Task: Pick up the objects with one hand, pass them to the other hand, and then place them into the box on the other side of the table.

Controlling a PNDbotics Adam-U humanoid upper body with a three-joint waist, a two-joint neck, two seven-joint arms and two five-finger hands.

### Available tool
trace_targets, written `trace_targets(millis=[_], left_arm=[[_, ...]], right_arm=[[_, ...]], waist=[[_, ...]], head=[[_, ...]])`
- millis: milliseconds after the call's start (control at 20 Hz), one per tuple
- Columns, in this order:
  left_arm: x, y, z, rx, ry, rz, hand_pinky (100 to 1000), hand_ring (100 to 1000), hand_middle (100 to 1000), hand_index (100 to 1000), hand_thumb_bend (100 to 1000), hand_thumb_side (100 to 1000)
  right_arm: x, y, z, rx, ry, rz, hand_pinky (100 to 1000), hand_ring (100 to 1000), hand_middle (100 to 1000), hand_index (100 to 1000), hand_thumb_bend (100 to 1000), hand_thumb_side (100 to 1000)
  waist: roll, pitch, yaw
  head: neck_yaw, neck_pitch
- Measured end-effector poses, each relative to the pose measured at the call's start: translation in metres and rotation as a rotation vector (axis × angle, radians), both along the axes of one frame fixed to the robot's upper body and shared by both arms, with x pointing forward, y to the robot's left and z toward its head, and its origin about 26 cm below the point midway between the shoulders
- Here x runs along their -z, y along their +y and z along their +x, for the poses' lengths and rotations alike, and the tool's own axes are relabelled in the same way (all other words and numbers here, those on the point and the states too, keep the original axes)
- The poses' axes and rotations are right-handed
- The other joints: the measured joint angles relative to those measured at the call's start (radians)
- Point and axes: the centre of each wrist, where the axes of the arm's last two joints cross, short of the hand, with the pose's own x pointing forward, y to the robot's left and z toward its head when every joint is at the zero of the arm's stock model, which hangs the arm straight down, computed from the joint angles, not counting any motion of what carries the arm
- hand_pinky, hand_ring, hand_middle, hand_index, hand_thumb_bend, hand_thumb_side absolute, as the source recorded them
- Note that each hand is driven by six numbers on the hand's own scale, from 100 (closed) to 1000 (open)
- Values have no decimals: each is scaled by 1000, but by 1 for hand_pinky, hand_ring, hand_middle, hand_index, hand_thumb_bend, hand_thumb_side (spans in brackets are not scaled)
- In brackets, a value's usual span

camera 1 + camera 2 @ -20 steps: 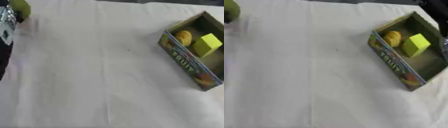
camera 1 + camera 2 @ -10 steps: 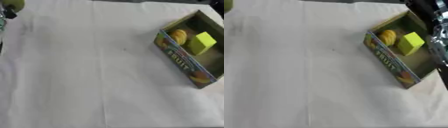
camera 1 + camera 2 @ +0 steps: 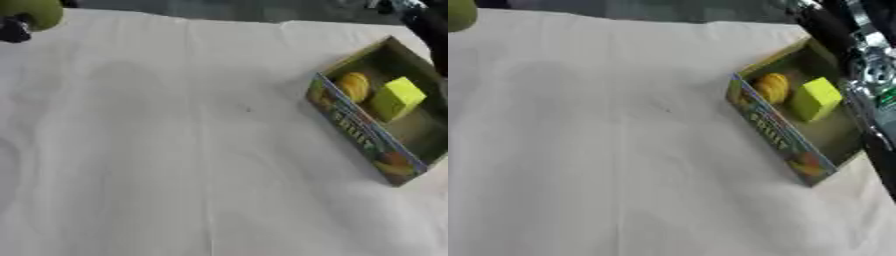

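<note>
Green fruit [image 3: 33, 12] at far-left corner, dark left hand [image 3: 12, 31] beneath, grip unclear; yellow block [image 3: 397, 98] and orange fruit [image 3: 354, 86] in box [image 3: 354, 132].

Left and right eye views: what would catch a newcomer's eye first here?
The open cardboard fruit box at the right of the white cloth-covered table stands out, holding a bright yellow-green cube beside a rounded yellow-orange fruit-like object. A round olive-green object shows at the far left corner. A black and silver robot arm comes in over the box from the upper right.
</note>
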Motion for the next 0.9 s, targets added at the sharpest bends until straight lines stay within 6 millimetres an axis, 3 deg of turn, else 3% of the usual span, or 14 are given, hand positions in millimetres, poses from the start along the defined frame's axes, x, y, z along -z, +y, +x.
trace_targets(millis=[300,600,900], left_arm=[[-11,-8,-24,99,52,-14,447,474,494,549,100,100],[-25,-21,-54,202,51,-58,422,453,484,548,100,105],[-32,-41,-76,305,59,-108,405,439,479,548,100,139]], right_arm=[[-1,-1,0,3,-5,12,926,696,662,879,100,585],[-1,-3,-1,12,-7,18,926,696,663,880,100,583],[-1,-2,-2,10,-10,20,925,696,662,879,100,579]], waist=[[4,-2,9],[4,-2,17],[4,-7,14]], head=[[11,-27],[8,-26],[-50,14]])
